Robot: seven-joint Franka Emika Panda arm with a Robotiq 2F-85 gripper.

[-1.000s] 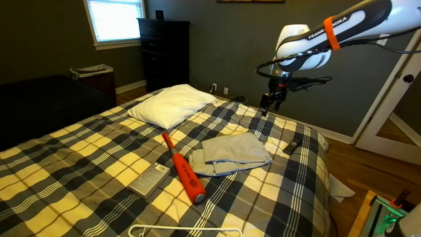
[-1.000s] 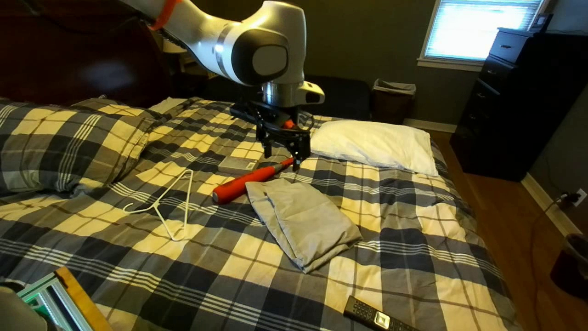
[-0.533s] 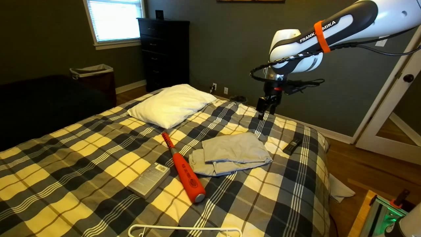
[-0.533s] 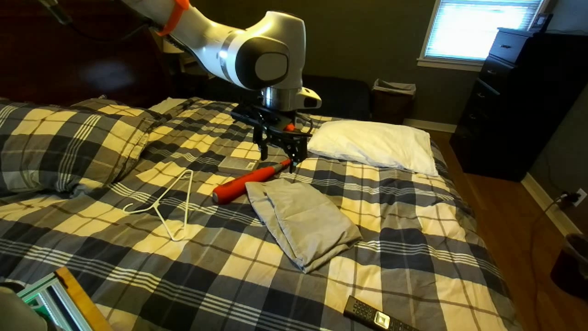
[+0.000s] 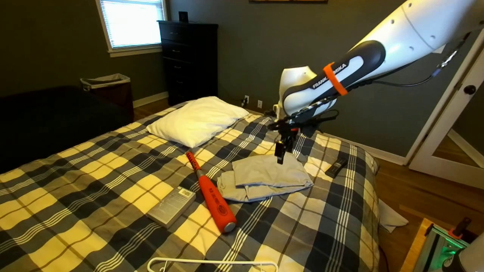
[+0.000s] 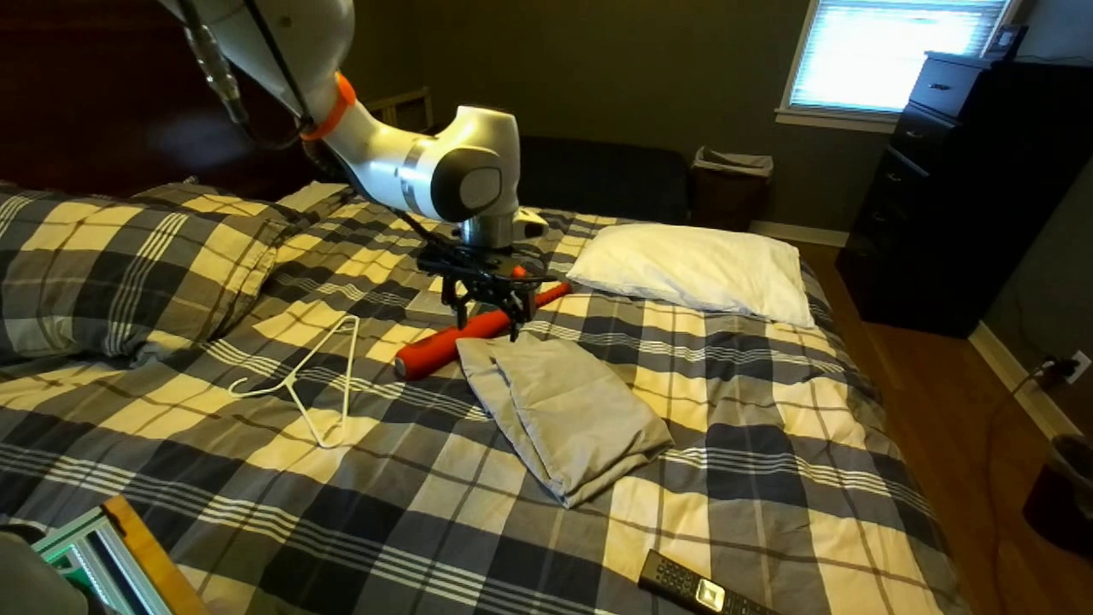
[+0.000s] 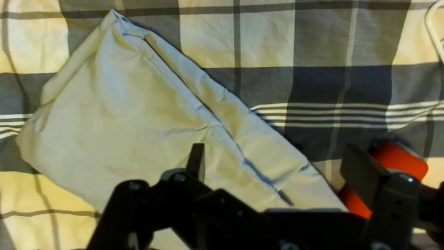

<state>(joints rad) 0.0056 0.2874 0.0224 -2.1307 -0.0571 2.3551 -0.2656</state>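
Has a flat, folded light-grey fabric cloth (image 7: pixel 138 121) below the black two-fingered gripper (image 7: pixel 275 158), apart from it. Hovers near the cloth's edge with jaws spread wide. Shows a long, tapered red baseball bat (image 5: pixel 208 189) just beside, on cream-and-navy plaid bedding (image 5: pixel 94 189).

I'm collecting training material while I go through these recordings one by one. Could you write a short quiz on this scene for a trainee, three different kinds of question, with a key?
1. Multiple choice: which thing lies beside the red bat, on the opposite side from the folded grey cloth?
a) remote control
b) flat grey box
c) white pillow
2. True or false: the pincer is closed around the bat.
3. Fill the gap: the white hanger lies nearer to the bat's ____ end than to its handle.

Key:
1. b
2. False: it is open and holds nothing.
3. thick
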